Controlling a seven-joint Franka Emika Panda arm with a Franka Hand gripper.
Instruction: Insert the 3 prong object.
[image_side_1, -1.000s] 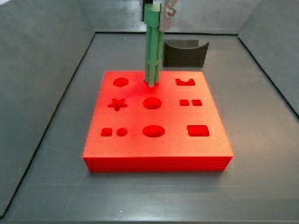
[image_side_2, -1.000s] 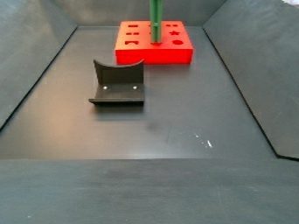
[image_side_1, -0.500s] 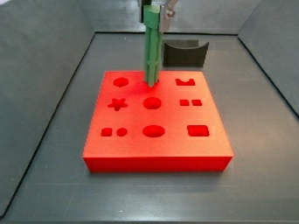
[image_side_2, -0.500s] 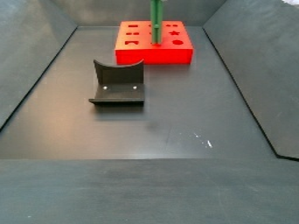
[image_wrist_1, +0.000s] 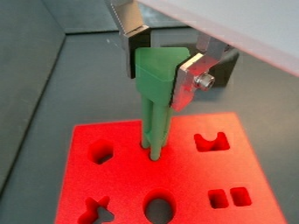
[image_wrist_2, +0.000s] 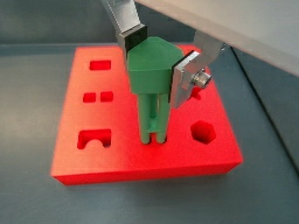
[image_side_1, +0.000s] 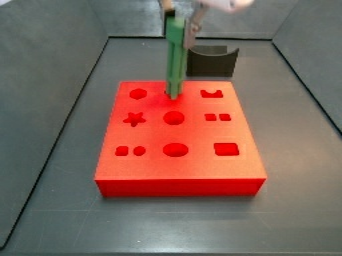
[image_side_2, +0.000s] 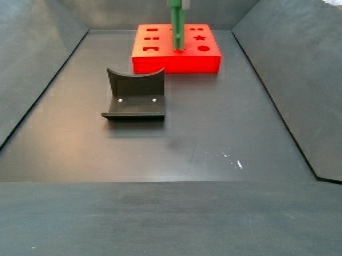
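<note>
The 3 prong object (image_wrist_1: 155, 105) is a long green piece standing upright, its prongs down in a hole near the far edge of the red block (image_wrist_1: 117, 144). The gripper (image_wrist_1: 160, 83) is above the block, its silver fingers (image_wrist_1: 187, 79) against both sides of the piece's head; it shows the same way in a wrist view (image_wrist_2: 156, 77). In a side view the piece (image_side_1: 174, 60) rises from the block (image_side_1: 201, 135) up to the gripper (image_side_1: 181, 12) at the frame's top. In a side view (image_side_2: 177, 20) only the piece shows above the block (image_side_2: 201, 62).
The red block has several other shaped holes (image_side_1: 175, 150). The dark fixture (image_side_1: 211, 60) stands on the floor behind the block in a side view and apart from it in a side view (image_side_2: 134, 95). Grey bin walls (image_side_1: 54, 100) slope up around the floor.
The green piece stands in the same hole as before. The gripper at the top of a side view looks blurred and slightly shifted.
</note>
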